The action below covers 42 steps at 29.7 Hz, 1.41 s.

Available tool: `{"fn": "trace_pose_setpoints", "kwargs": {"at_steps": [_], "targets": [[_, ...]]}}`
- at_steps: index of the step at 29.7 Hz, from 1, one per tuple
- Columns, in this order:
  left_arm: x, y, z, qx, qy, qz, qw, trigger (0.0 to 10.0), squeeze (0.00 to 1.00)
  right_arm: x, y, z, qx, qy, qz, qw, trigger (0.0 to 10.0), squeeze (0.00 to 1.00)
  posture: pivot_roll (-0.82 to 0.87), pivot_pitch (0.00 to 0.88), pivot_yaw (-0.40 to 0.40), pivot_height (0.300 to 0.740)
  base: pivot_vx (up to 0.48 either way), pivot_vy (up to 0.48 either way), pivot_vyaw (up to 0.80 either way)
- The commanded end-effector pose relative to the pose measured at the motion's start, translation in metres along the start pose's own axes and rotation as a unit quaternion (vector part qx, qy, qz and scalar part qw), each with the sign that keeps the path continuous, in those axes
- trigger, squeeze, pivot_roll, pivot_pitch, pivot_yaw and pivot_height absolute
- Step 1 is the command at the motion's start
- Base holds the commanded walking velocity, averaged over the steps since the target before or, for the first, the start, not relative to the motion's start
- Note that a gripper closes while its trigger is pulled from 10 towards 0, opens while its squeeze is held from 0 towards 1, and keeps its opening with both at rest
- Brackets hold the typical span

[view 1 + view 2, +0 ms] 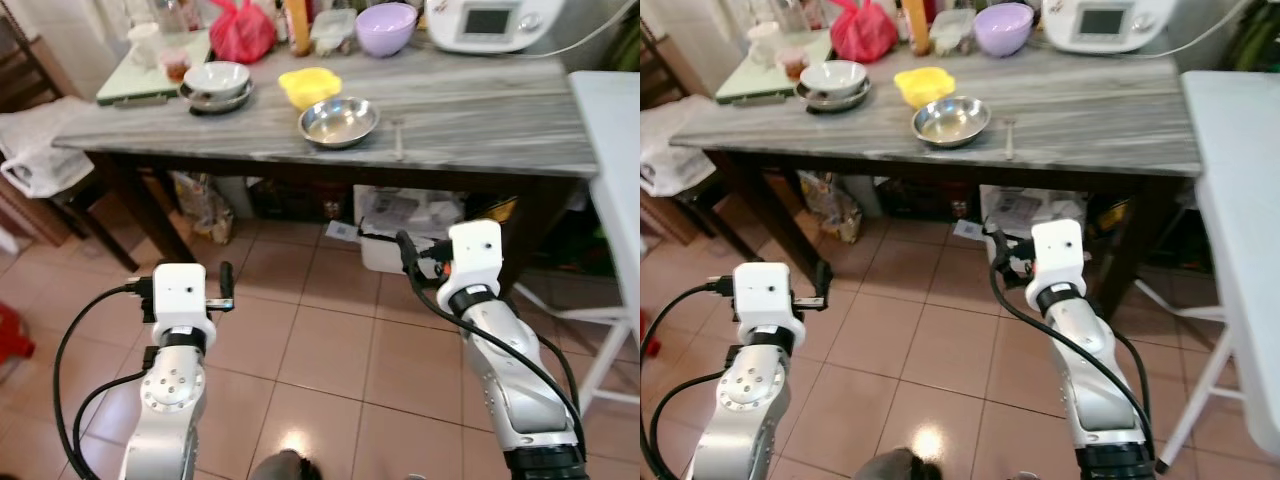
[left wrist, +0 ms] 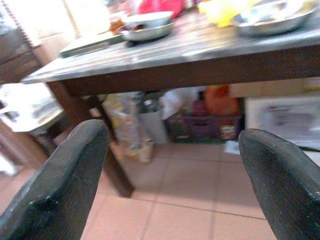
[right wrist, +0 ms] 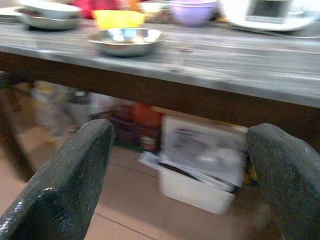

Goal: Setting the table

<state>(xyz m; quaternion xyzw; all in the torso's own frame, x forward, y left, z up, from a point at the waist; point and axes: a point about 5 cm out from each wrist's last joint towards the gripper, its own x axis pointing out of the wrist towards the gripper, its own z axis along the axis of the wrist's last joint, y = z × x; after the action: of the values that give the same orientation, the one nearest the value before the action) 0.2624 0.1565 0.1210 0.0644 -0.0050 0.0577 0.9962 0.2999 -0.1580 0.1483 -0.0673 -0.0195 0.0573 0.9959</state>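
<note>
Steel bowl (image 1: pixel 338 122): we see it sitting empty near the front edge of the grey table (image 1: pixel 480 125), roughly in the middle of the tabletop.
Handling: we judge it light, stiff and slippery, since it is thin polished metal; the raised rim looks like the best place to pinch, as the rounded side would likely slide out of the fingers.
Spoon (image 1: pixel 398 138): it lies flat on the tabletop just beside the steel bowl, toward our right, thin and low, so probably awkward to lift.
Yellow bowl (image 1: pixel 309 86): just behind the steel bowl, apparently plastic and light.
White bowl (image 1: pixel 216 79): toward our left, resting on a darker plate; it looks ceramic, so we would treat it as breakable.
Purple bowl (image 1: pixel 386 28): at the back of the table, near a white kitchen appliance (image 1: pixel 490 22).
Left gripper (image 2: pixel 172 185): held low in front of the table, slightly above tabletop height, fingers spread wide with nothing between them.
Right gripper (image 3: pixel 180 182): also slightly above tabletop height, facing the steel bowl, fingers wide apart and empty.
Under the table: bags and boxes on a tiled floor (image 1: pixel 330 340).
</note>
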Motion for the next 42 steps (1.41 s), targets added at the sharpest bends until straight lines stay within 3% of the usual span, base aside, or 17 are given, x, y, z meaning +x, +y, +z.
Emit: {"fn": "trace_pose_setpoints", "kwargs": {"at_steps": [1,5,14,24,42], "targets": [[0.0,0.007,0.0,-0.005,-0.001,0.003,1.0,10.0,0.0,0.0,0.007,0.004,0.006,-0.009,0.008,1.0,10.0,0.0,-0.09,0.115,0.106,0.74,0.0,0.0,0.0],[0.0,0.002,0.002,-0.029,-0.008,-0.03,0.999,10.0,0.0,-0.001,0.006,0.006,0.007,-0.013,0.008,1.0,10.0,0.0,-0.09,0.116,0.107,0.74,0.0,0.0,0.0],[0.001,-0.003,0.006,-0.04,-0.007,-0.05,0.998,10.0,0.0,-0.001,0.006,0.006,0.004,-0.009,0.008,1.0,10.0,0.0,-0.09,0.122,0.109,0.74,0.0,0.0,0.0],[0.002,0.002,0.001,-0.046,0.006,-0.041,0.998,10.0,0.0,0.001,0.009,0.008,-0.002,-0.016,0.014,1.0,10.0,0.0,-0.1,0.118,0.107,0.74,0.0,-0.335,-0.68],[0.005,-0.004,0.005,-0.057,0.002,-0.057,0.997,10.0,0.0,0.0,0.006,0.016,-0.024,-0.036,0.0,0.999,10.0,0.0,-0.1,0.118,0.112,0.74,0.0,-0.36,0.0]]}}
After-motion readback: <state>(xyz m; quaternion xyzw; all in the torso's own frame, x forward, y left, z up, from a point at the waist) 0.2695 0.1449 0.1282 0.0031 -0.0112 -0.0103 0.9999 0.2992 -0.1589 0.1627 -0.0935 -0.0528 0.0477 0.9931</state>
